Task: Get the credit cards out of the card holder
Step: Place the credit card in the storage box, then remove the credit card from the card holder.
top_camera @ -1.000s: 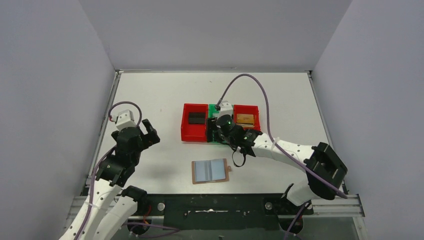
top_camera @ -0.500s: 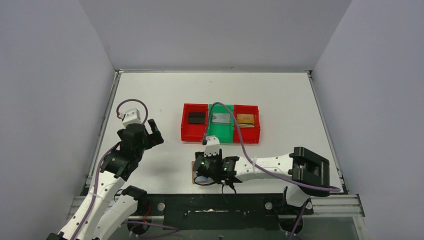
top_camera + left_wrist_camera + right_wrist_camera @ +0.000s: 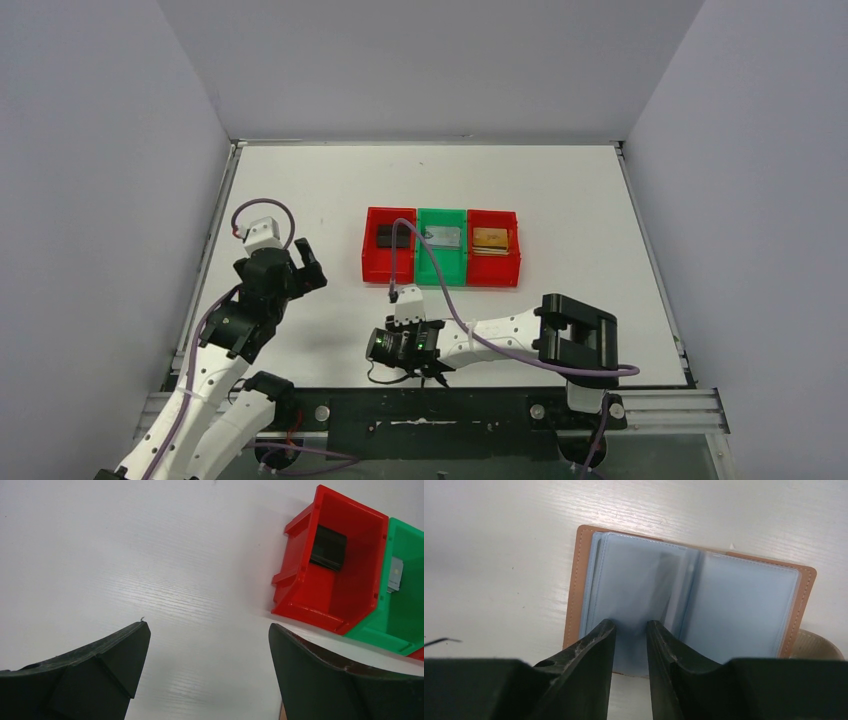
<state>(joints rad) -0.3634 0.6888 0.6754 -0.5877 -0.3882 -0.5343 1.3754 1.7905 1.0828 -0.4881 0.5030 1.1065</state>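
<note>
Near edge: the right gripper hangs low over the table, just inside its front edge and close to the dark rail.
Card holder: it lies under that gripper, mostly hidden in the top view. In the right wrist view the card holder is open and flat, blue-grey sleeves up, inside a tan border.
Axis: the long side runs left to right across the wrist view, the fold runs near to far, and the tab sticks out at the near right corner.
Right fingers: the right gripper shows a narrow gap, tips over the middle of the left sleeve. Whether they pinch it cannot be told.
Left sleeve: a dim grey patch shows through; card or shadow, cannot tell.
Room around holder: bare table to its left and beyond it.
Left gripper: the left gripper is raised at the left side, well apart from the holder. Its wrist view shows the left gripper spread wide over bare table.
Bins: three touch in a row at mid-table: left red bin with a black card, green bin with a silver card, right red bin with a gold card.
In the way: a purple cable loops from the right wrist over the left red and green bins.
Far side: open table to the back wall.
</note>
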